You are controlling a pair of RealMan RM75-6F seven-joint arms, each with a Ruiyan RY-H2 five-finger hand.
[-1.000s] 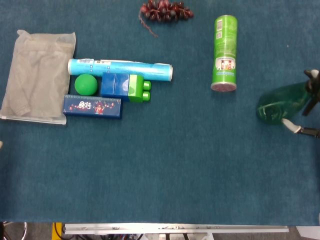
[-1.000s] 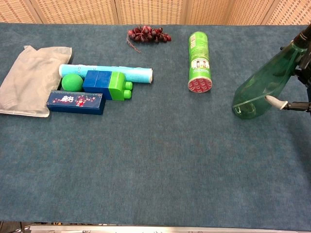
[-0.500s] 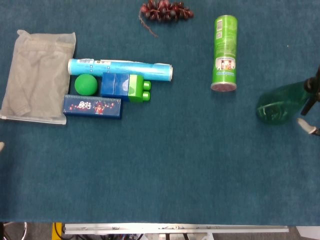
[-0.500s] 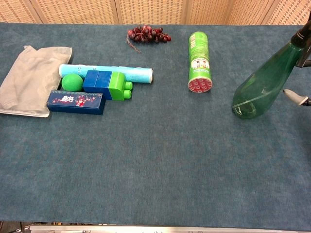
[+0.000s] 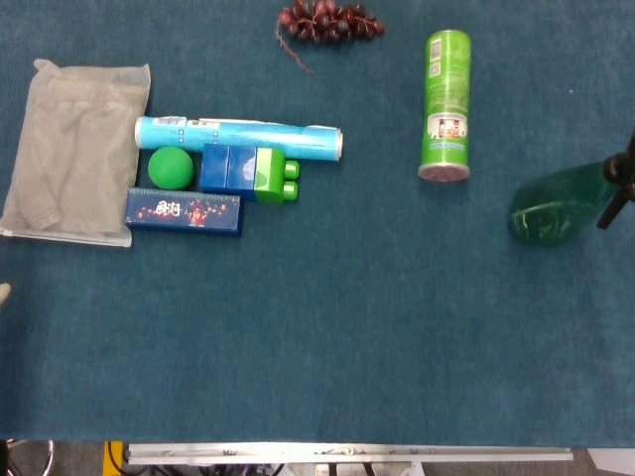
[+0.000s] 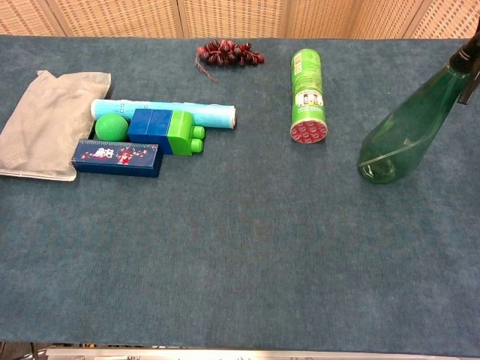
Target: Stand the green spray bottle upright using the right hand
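Note:
The green translucent spray bottle (image 5: 554, 210) stands on its base near the table's right edge, its black spray head (image 5: 619, 178) at the frame border. In the chest view the bottle (image 6: 409, 127) rises from the blue cloth with nothing touching it. My right hand shows in neither view. A pale sliver (image 5: 3, 293) at the left edge of the head view looks like a fingertip of my left hand; the rest of that hand is out of frame.
A green canister (image 5: 445, 104) lies left of the bottle. Dark grapes (image 5: 327, 20) sit at the back. On the left are a grey pouch (image 5: 74, 149), a light-blue tube (image 5: 238, 137), a green ball (image 5: 170, 167), toy blocks (image 5: 248, 172) and a dark-blue box (image 5: 184, 210).
My right hand's fingers, beside the bottle a second ago, have drawn off to the right and out of view. The bottle stays standing where it was.

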